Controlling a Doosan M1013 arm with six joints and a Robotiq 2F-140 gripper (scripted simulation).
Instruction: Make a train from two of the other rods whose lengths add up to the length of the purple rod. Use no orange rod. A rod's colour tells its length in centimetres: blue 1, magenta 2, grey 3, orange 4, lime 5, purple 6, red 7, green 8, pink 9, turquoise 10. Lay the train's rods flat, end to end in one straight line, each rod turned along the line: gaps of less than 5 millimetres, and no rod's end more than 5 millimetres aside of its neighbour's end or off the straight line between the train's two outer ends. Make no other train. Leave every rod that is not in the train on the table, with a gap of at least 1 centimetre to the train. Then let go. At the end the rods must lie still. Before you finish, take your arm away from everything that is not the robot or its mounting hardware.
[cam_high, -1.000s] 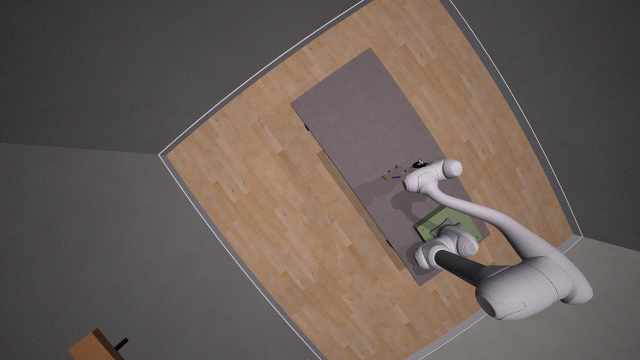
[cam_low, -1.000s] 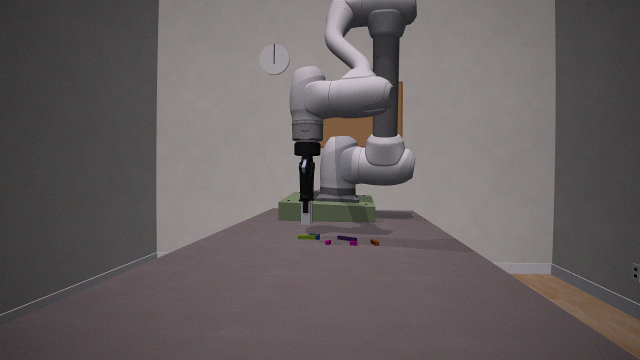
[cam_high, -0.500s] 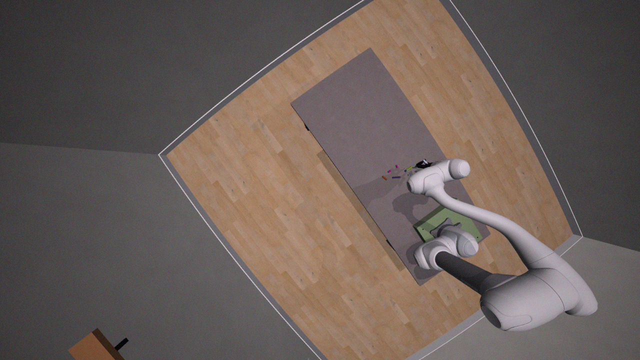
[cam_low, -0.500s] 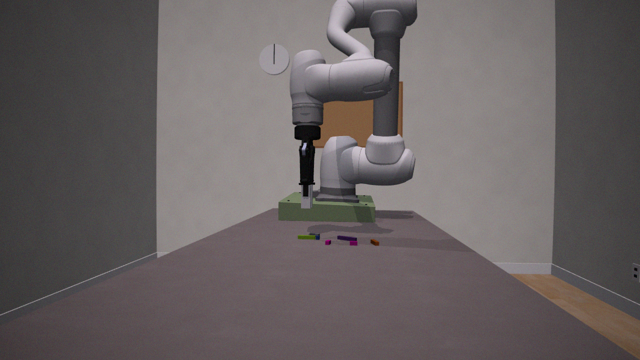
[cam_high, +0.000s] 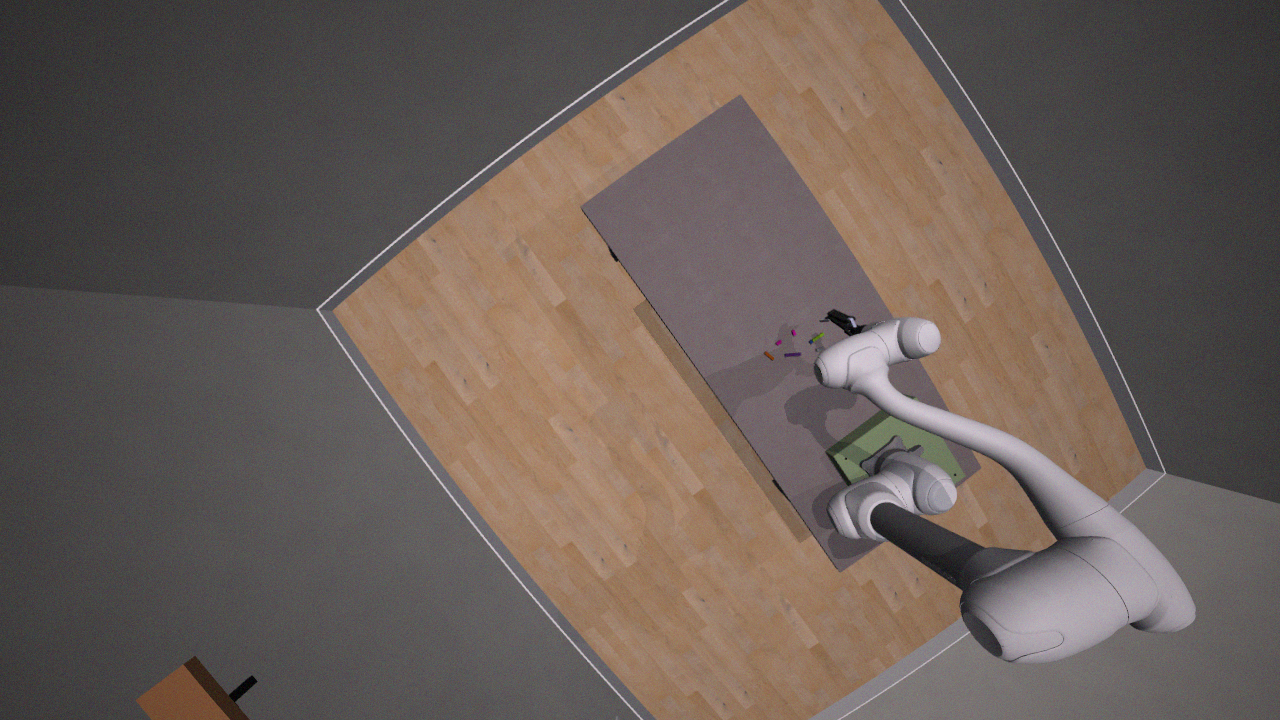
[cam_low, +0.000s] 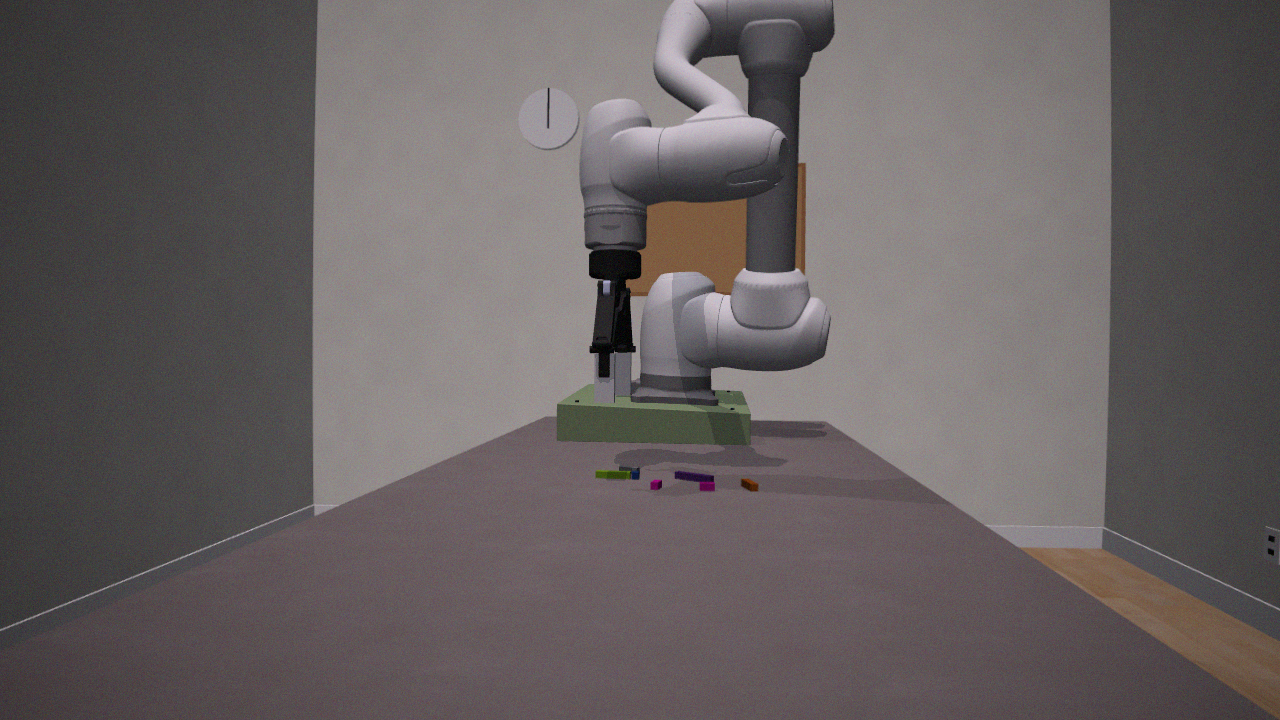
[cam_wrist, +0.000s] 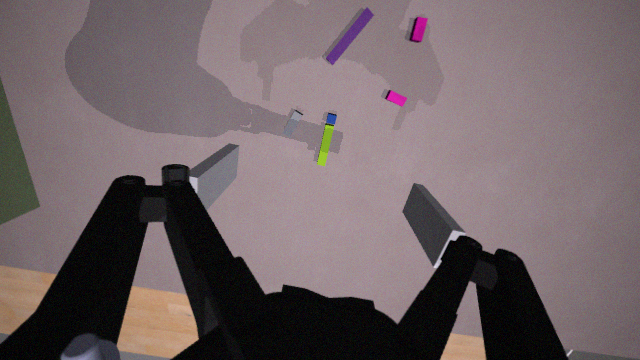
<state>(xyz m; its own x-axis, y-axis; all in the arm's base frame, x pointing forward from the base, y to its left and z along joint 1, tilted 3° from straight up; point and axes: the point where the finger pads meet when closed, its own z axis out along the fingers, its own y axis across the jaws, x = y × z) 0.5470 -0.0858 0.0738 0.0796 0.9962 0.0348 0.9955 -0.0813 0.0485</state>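
In the wrist view a lime rod (cam_wrist: 325, 145) lies flat with a small blue rod (cam_wrist: 331, 118) at its far end, the two in one line and touching or nearly so. They also show in the exterior view, lime (cam_low: 612, 474) and blue (cam_low: 634, 472). The purple rod (cam_wrist: 350, 35) lies farther off, at an angle. Two magenta rods (cam_wrist: 419, 29) (cam_wrist: 396, 98) lie to its right. A grey rod (cam_wrist: 293, 122) lies left of the blue one, apart from it. My gripper (cam_wrist: 324, 180) (cam_low: 614, 376) is open and empty, high above the table.
An orange rod (cam_low: 749, 484) lies at the right end of the group. The green base plate (cam_low: 653, 416) of the arm stands behind the rods. The table's edge and the wooden floor lie close behind the gripper in the wrist view.
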